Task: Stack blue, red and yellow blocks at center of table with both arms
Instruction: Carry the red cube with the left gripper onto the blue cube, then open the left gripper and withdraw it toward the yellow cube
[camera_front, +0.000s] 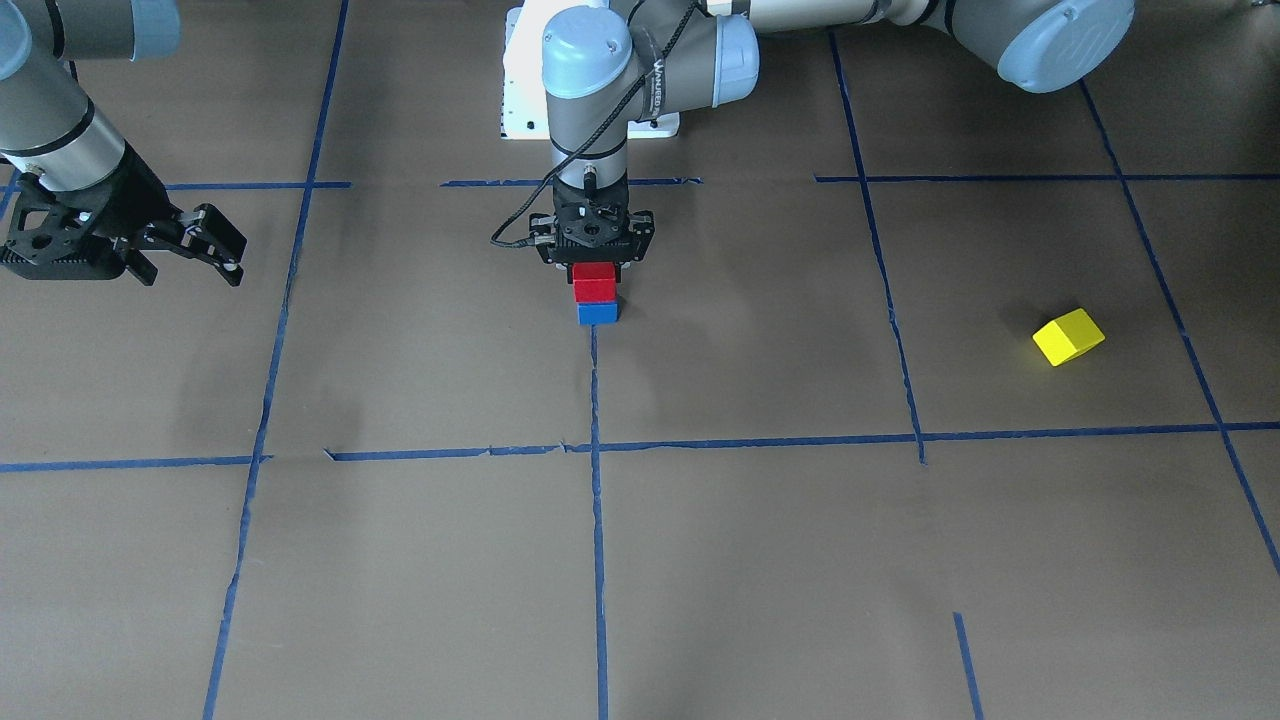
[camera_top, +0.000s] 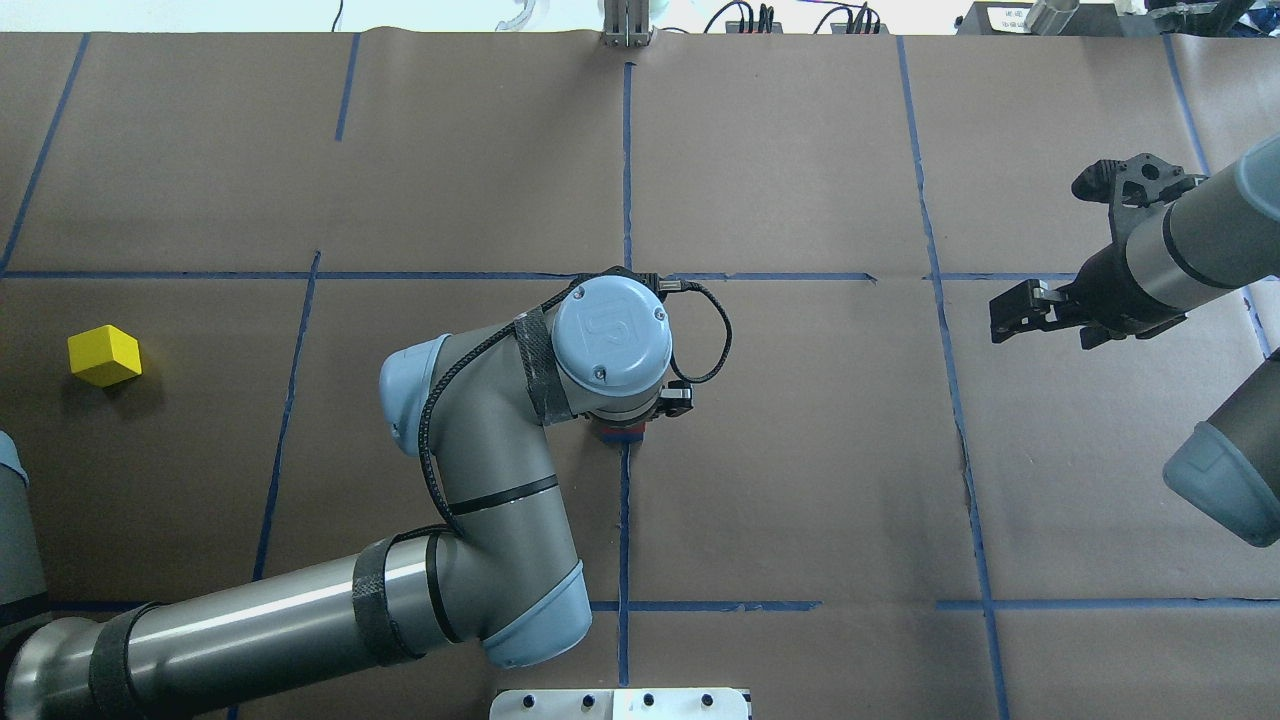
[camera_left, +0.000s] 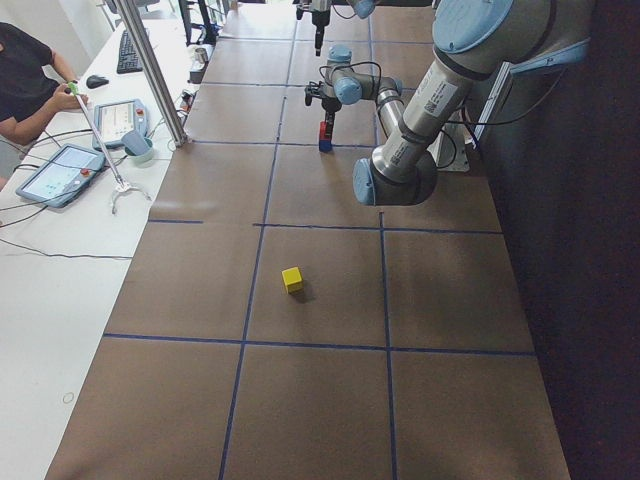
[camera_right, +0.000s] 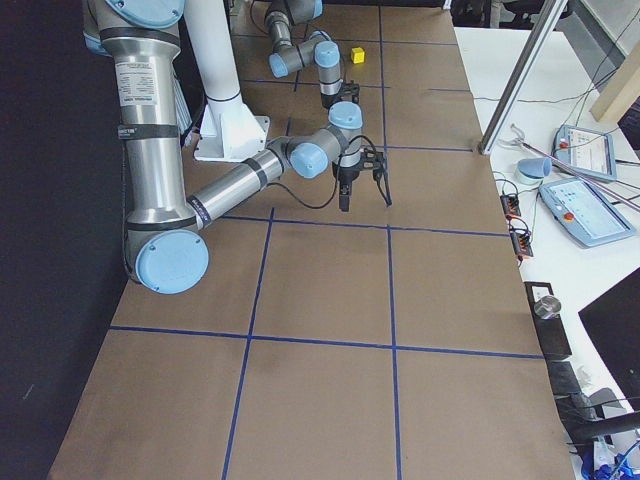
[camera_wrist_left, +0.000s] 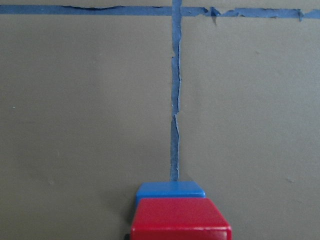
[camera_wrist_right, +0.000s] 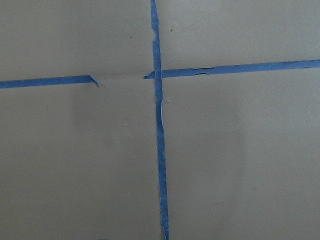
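A red block (camera_front: 594, 285) sits on a blue block (camera_front: 598, 313) at the table's center, on a blue tape line. My left gripper (camera_front: 594, 266) points straight down and is shut on the red block. The left wrist view shows the red block (camera_wrist_left: 180, 220) squarely over the blue block (camera_wrist_left: 170, 190). A yellow block (camera_front: 1068, 336) lies alone on my left side and also shows in the overhead view (camera_top: 104, 355). My right gripper (camera_front: 215, 255) hangs open and empty above the table, far out on my right side (camera_top: 1012, 312).
Brown paper with blue tape lines (camera_front: 597, 500) covers the table. The robot's white base plate (camera_front: 520, 110) is just behind the stack. My left arm's wrist (camera_top: 470, 470) hangs over the table near the stack. Tablets lie on a side table (camera_left: 60, 170).
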